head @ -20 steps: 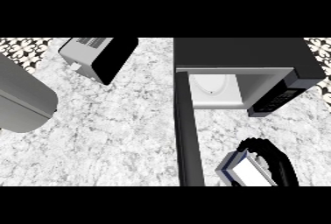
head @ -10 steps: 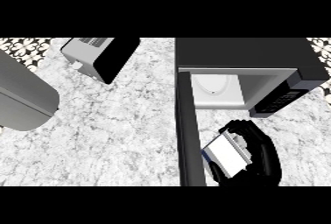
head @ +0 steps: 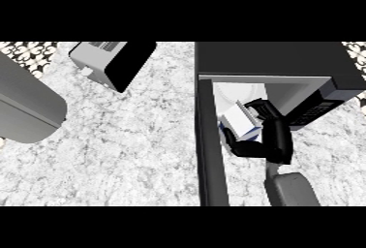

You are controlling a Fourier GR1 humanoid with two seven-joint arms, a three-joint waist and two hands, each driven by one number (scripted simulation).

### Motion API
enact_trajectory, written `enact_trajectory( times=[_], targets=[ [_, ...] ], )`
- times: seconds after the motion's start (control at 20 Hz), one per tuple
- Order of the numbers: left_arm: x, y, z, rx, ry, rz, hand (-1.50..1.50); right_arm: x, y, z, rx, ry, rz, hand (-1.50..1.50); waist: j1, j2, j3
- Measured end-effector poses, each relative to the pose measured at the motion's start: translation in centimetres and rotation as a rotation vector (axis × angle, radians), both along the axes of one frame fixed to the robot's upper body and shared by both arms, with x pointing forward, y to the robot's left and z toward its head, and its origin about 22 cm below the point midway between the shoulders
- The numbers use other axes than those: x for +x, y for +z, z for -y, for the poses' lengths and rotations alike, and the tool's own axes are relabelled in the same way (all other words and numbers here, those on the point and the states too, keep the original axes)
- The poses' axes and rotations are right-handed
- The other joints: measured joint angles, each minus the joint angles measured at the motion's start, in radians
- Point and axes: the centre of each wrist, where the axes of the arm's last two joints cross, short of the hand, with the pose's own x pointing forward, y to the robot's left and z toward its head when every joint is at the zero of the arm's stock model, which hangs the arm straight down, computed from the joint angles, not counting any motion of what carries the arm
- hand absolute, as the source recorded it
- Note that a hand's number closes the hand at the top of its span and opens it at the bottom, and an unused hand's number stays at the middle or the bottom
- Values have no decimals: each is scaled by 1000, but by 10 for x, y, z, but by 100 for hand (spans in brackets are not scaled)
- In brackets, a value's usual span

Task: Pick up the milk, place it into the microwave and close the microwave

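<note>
**At the microwave's open mouth: right hand holding the milk**

At the right of a grey-veined marble counter (head: 136,145), a dark microwave (head: 265,58) stands with its door (head: 207,145) swung open, seen edge-on as a long dark bar. The robot's right hand (head: 265,140), black, is curled round a white milk carton (head: 239,122), holding it tilted at the front of the pale cavity, just beside the door. A toaster (head: 111,60) sits near the counter's far left. The left hand does not show.
</note>
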Motion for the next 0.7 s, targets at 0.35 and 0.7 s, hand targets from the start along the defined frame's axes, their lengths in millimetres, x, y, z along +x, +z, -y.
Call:
enact_trajectory(
  times=[0.35,0.7],
  targets=[
    [2,0,-6,-4,-6,-5,-150,41,-26,13,-13,-37,-43,150,3,1,1],
    [7,-1,-13,-2,-11,-21,-150,76,-38,24,-70,-40,7,150,9,5,1]
  ],
)
